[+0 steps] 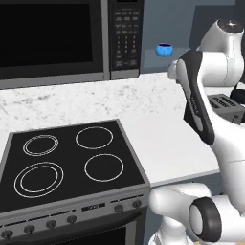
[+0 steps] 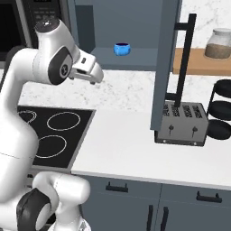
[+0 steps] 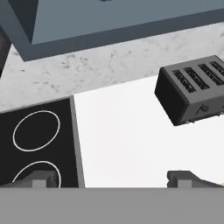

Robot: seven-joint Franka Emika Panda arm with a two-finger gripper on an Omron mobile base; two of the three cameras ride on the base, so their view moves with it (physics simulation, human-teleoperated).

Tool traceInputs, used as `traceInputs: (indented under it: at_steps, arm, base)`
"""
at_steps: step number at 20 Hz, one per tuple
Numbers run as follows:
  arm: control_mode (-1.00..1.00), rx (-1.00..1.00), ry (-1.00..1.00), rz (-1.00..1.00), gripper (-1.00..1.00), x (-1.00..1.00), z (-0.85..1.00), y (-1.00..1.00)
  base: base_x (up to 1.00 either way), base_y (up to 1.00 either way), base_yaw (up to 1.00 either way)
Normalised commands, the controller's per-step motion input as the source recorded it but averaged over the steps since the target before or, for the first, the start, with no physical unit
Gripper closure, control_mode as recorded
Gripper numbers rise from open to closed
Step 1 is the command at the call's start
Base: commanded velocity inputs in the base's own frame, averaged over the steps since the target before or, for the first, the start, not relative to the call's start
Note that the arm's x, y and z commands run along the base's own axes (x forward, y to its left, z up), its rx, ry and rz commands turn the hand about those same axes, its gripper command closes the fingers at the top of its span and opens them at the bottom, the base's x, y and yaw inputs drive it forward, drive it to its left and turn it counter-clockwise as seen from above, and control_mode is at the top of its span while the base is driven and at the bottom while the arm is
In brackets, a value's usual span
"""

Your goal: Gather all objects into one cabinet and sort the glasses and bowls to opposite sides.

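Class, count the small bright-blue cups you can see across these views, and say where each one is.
1: the blue cup stands on the open cabinet's shelf, above the counter. Others may be out of view.

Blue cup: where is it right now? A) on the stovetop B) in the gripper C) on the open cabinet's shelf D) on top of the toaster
C: the blue cup stands on the flat shelf of the open cabinet, above the counter, well apart from the open gripper.
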Motion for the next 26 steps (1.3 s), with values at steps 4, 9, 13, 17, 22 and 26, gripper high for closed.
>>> traceInputs:
  at_steps: [4,9,13,17,22,26]
  arm:
    - [-1.0,-0.01,0.02,0.02,-1.0,0.07,-0.01,-0.01]
    - [-1.0,0.0,0.02,0.0,-1.0,0.44,0.0,0.0]
    - [-1.0,0.0,0.03,0.0,-1.0,0.42,0.0,-0.04]
    - [-1.0,0.02,0.0,0.0,-1.0,0.4,-0.01,-0.03]
    - [-1.0,0.08,-0.12,0.0,-1.0,0.7,0.0,0.0]
    - [-1.0,0.03,-0.07,0.0,-1.0,0.61,0.09,0.0]
  base:
    - [0.0,0.0,0.0]
    - [0.0,0.0,0.0]
    - [0.0,0.0,0.0]
    - [0.0,0.0,0.0]
    - [0.0,0.0,0.0]
    - [0.0,0.0,0.0]
